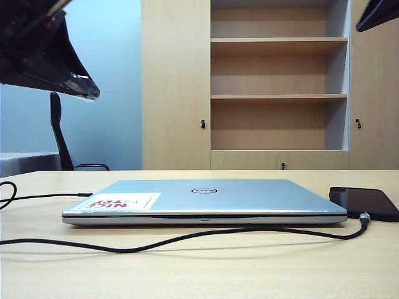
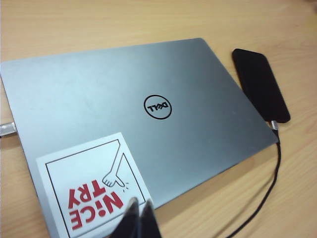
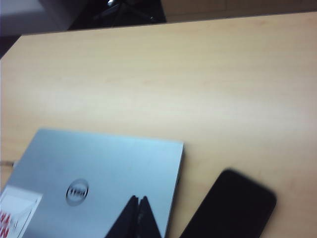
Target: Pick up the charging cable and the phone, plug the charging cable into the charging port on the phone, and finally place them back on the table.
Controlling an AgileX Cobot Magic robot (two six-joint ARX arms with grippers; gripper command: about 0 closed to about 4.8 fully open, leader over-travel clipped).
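The black phone (image 1: 366, 202) lies flat on the beige table (image 1: 199, 268), just right of a closed silver laptop. The charging cable (image 1: 187, 237) runs along the table in front of the laptop, and its silver plug (image 1: 364, 217) sits at the phone's near short edge; the charging port itself is too small to see. The left wrist view shows the phone (image 2: 261, 84) with the plug (image 2: 275, 125) at its end. My left gripper (image 2: 138, 203) hangs shut and empty above the laptop's stickered corner. My right gripper (image 3: 138, 199) hangs shut and empty above the laptop's edge beside the phone (image 3: 233, 208).
The silver laptop (image 1: 206, 200) with a red-lettered sticker (image 1: 118, 201) fills the middle of the table. A second cable (image 1: 37, 197) enters its left side. Dark arm parts (image 1: 43, 56) hang at the upper left and upper right (image 1: 377, 14). Shelves stand behind.
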